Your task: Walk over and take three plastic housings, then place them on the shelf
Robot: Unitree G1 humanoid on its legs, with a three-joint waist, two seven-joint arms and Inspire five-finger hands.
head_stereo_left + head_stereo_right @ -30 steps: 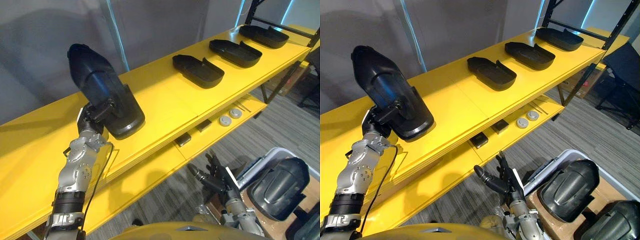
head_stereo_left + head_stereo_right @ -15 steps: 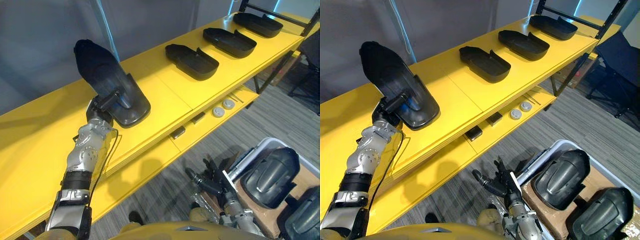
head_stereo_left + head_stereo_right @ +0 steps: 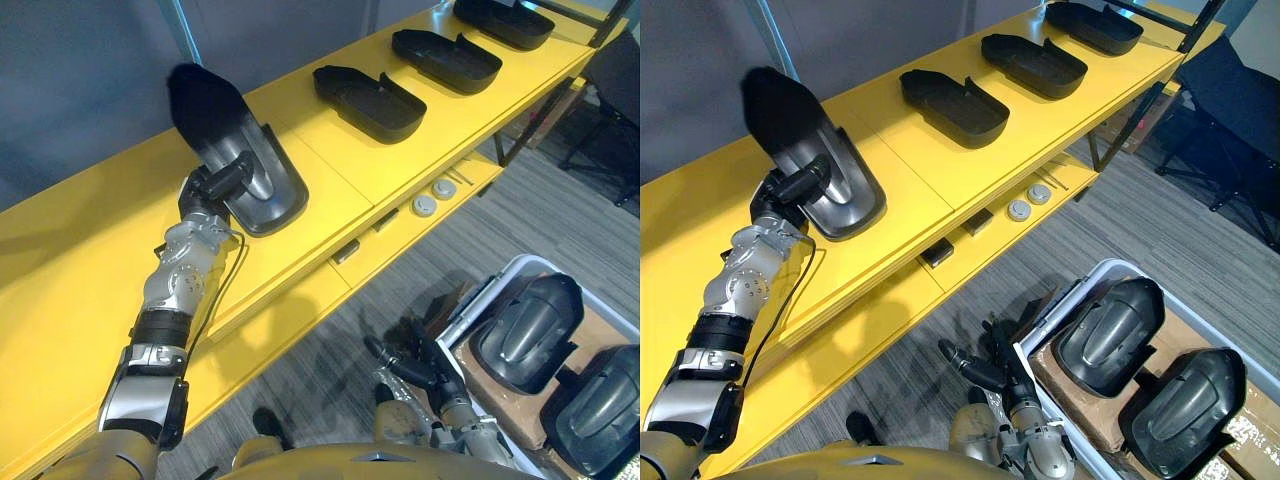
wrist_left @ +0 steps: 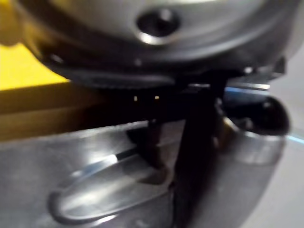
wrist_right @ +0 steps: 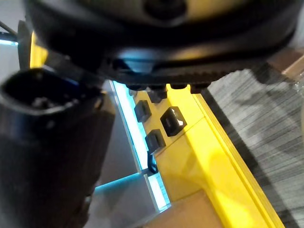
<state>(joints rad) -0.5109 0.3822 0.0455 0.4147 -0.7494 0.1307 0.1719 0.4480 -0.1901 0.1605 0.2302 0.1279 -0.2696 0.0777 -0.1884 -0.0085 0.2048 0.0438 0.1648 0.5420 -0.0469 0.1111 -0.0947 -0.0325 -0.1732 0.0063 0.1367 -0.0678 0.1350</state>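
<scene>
Plastic housing (image 3: 240, 165) meets the yellow shelf (image 3: 90, 235) tilted, left hand (image 3: 207, 190) clamped on its edge to lay it flat; right hand (image 3: 420, 366) hangs loose-fingered.

Holds left arm stretched far-left, left hand (image 3: 208, 190) curled round a housing (image 3: 272, 188); hangs right hand (image 3: 425, 372) low and near, fingers loosely spread.

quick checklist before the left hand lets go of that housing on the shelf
1. Left hand curled round housing: ok
2. Housing lying flat on shelf: not yet, far end raised
3. Clear of next housing: ok, apart
4. Right hand free: ok, open, hanging low
5. Spare housings in bin: ok, two there
</scene>
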